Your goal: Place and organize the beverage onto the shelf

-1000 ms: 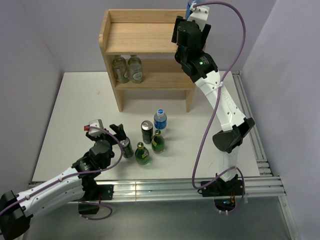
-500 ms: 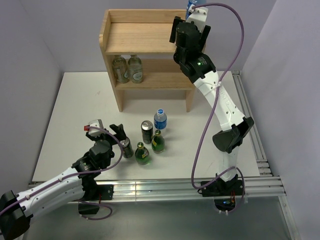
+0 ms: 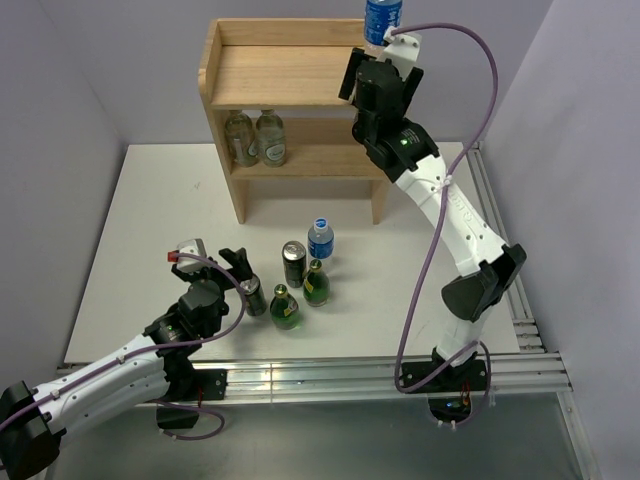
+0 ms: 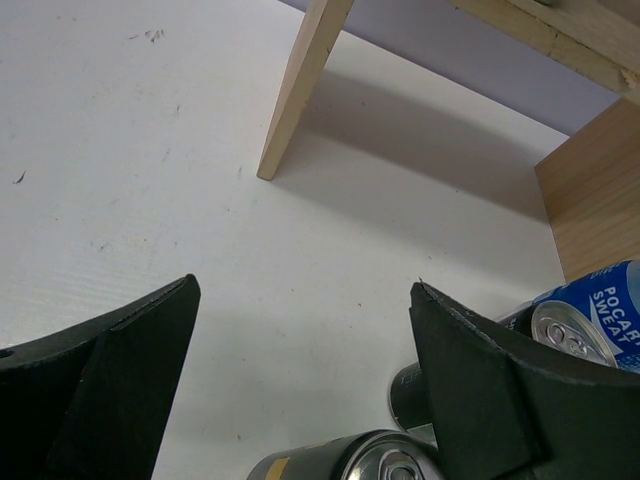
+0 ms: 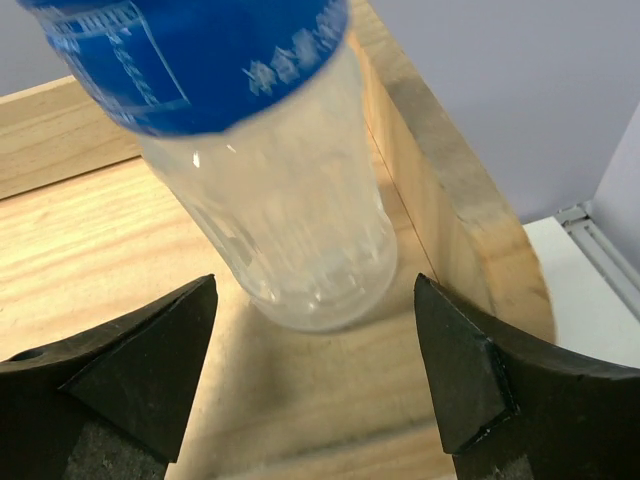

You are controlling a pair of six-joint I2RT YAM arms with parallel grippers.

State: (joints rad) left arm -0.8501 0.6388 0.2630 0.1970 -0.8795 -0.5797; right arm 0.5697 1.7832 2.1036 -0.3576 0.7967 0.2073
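A clear water bottle [image 3: 381, 20] with a blue label stands upright at the right end of the wooden shelf [image 3: 270, 75], toward the front, on its top board. In the right wrist view this water bottle [image 5: 290, 220] rests on the shelf [image 5: 90, 260], and my right gripper [image 5: 314, 290] is open, its fingers apart from the bottle on both sides. My left gripper [image 3: 212, 255] is open low over the table beside a dark can [image 3: 252, 297]. That can's top [image 4: 400, 465] shows below the open left gripper [image 4: 302, 288], which has nothing between its fingers.
On the table stand a second can [image 3: 294, 263], two green bottles [image 3: 286, 307] [image 3: 316, 283] and another water bottle [image 3: 320, 240]. Two pale glass bottles [image 3: 254, 137] occupy the lower shelf at the left. The shelf's raised rim [image 5: 450, 190] runs just right of the placed bottle.
My right gripper has opened and let go of the water bottle, then drawn back from it; more of the bottle now shows on the shelf top. The left arm has not moved.
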